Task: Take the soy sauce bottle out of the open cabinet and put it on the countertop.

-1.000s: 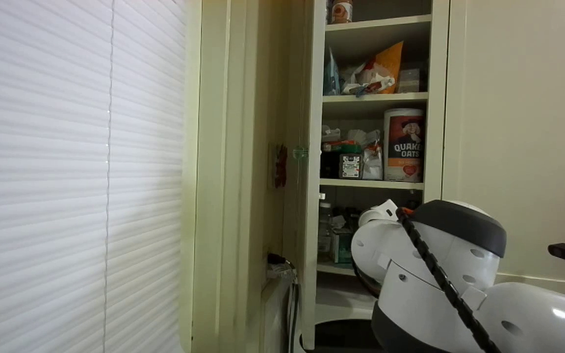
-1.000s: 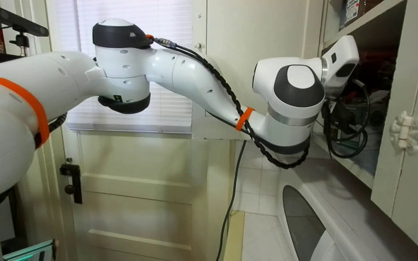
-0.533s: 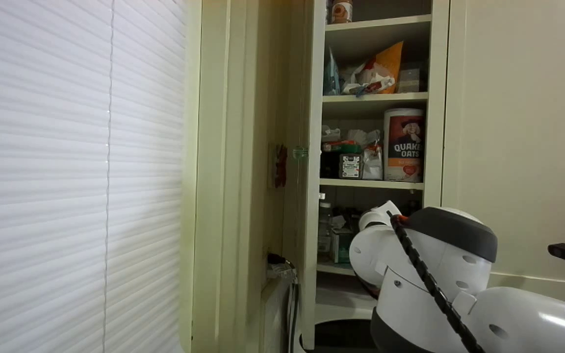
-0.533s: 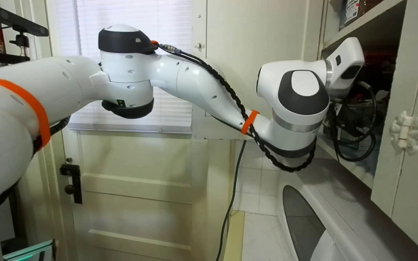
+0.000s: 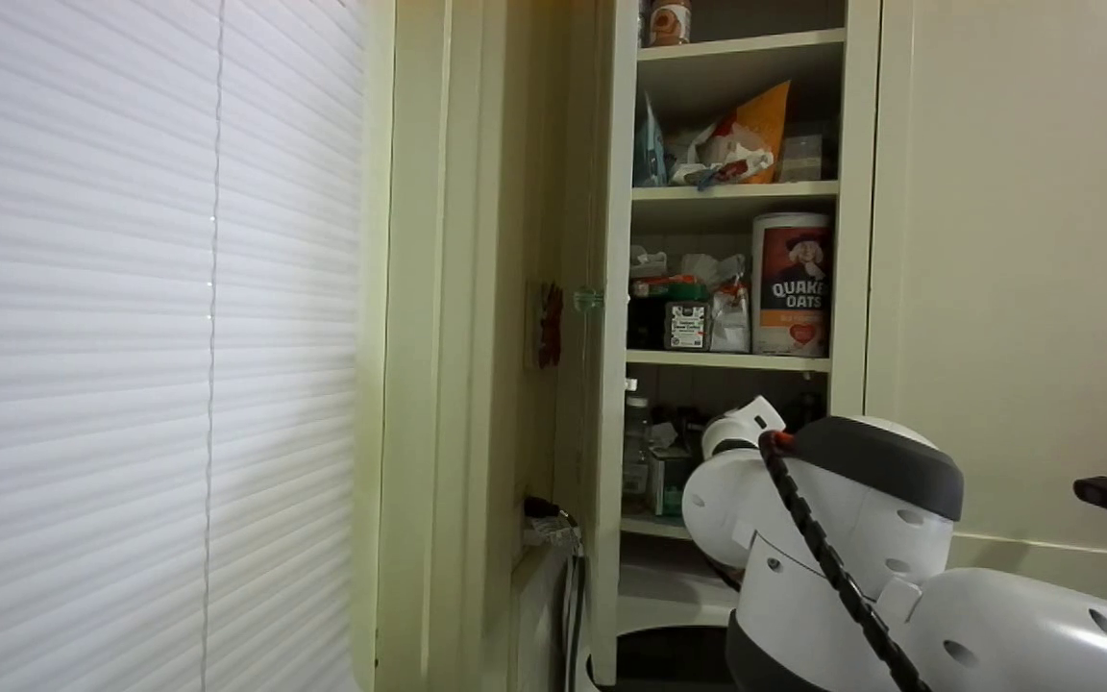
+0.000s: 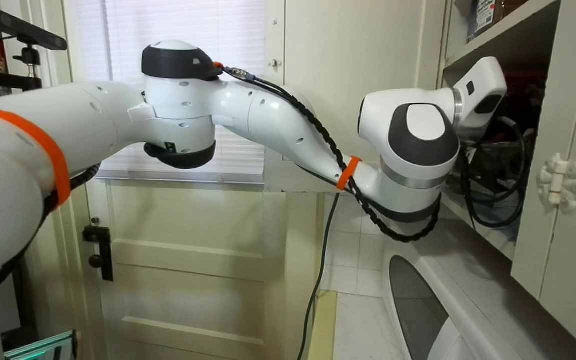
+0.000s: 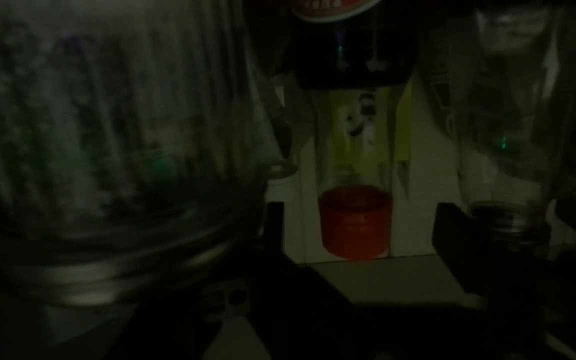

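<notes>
The arm (image 6: pixel 273 117) is glossy white and rounded, dotted with small grey ovals (image 6: pixel 186 104) and fitted with dark caps (image 6: pixel 180 62). Two orange bands (image 6: pixel 52 148) wrap it, a black, braided-looking cable (image 6: pixel 322 131) runs along it, and silvery rings (image 6: pixel 414 178) break up the white (the gripper (image 7: pixel 360 220), in the dim wrist view, is only a black outline).

- Kitchen, domestic in character.
- Pantry cabinet (image 5: pixel 858 240), cream-white, open; shelves (image 5: pixel 726 360) stocked with bags (image 5: pixel 765 120) and jars (image 5: pixel 687 325).
- Quaker Oats canister (image 5: pixel 792 288), upright on shelf.
- Microwave (image 6: pixel 415 305), dark-windowed, below the shelves.
- Wall tiles (image 6: pixel 346 247), white.
- Panelled door (image 6: pixel 188 290), with blinds (image 6: pixel 240 30).
</notes>
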Controlling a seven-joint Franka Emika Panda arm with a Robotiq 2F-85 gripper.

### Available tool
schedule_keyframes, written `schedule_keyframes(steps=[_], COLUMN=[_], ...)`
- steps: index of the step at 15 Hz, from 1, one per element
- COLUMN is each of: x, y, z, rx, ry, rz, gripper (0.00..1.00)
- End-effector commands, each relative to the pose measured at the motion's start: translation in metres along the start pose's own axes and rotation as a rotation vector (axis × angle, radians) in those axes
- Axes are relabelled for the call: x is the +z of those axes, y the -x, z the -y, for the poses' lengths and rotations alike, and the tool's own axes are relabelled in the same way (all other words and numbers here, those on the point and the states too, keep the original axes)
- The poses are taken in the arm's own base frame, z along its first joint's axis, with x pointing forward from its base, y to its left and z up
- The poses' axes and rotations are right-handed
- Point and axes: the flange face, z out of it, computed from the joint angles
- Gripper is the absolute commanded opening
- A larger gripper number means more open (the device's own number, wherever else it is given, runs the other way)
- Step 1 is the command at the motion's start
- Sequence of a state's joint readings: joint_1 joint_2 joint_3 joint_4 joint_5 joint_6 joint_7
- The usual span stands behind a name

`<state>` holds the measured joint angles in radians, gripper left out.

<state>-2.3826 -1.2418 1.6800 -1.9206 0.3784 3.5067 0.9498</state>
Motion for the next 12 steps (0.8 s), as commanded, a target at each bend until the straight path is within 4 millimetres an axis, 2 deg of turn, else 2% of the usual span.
schedule_keyframes(steps=[1,2,3,4,5,7,9,11,12], x=[0.0074,0.008,0.0086,0.009,0.0094,0.0099,0.0099,0.0088,0.0075], y=[0.0072,0.0076,0.0081,0.0085,0.009,0.0099,0.0107,0.0098,0.0078], z=[0.0006,0.0006,0.0006,0.0006,0.0005,0.0005,0.0007,0.0009,0.0013], rx=[-0.014,-0.017,-0.021,-0.023,-0.027,-0.033,-0.039,-0.044,-0.041], ry=[0.003,0.003,0.002,0.002,0.002,0.001,-0.002,0.0,0.001], rz=[-0.012,-0.013,-0.013,-0.013,-0.013,-0.013,-0.015,-0.016,-0.017], gripper=[0.59,0.56,0.57,0.51,0.56,0.5,0.28,0.13,0.1])
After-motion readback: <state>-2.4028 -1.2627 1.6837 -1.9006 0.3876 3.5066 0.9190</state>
